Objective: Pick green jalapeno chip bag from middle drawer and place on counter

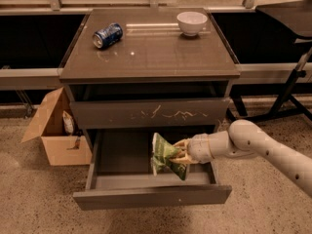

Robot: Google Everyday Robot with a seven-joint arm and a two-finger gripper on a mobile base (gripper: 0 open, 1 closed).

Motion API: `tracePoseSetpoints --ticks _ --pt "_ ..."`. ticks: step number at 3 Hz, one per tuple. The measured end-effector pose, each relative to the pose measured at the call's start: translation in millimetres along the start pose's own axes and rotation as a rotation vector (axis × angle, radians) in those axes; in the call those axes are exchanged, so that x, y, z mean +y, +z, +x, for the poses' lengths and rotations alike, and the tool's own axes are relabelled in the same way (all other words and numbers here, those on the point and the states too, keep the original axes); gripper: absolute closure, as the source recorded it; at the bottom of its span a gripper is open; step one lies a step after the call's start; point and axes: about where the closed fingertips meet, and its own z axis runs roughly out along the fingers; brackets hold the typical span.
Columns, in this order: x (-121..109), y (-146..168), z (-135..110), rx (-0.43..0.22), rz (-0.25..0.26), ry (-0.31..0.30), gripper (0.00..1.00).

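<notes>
The green jalapeno chip bag [165, 156] hangs upright, lifted just above the floor of the open middle drawer [152, 196]. My gripper [182, 151] reaches in from the right and is shut on the bag's right edge. The white arm [258, 145] stretches away to the lower right. The counter [151, 48] is the glossy grey-brown top of the cabinet, above the drawers.
A blue soda can [107, 35] lies on its side at the counter's left rear. A white bowl [191, 23] stands at its right rear. The drawer front with white scratches [151, 113] sits shut above the open drawer. An open cardboard box [56, 130] stands on the floor at the left.
</notes>
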Motion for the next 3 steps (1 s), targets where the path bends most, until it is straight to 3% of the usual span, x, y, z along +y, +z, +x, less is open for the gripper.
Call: tracePoseSetpoints --ticks 1,2,3 --pt "-1 -3 -5 0.004 0.002 -0.01 1.0" --pt "-7 -18 -31 0.027 0.011 -0.067 1.0" --pt "-14 -46 -71 0.098 0.015 -0.118 1.0"
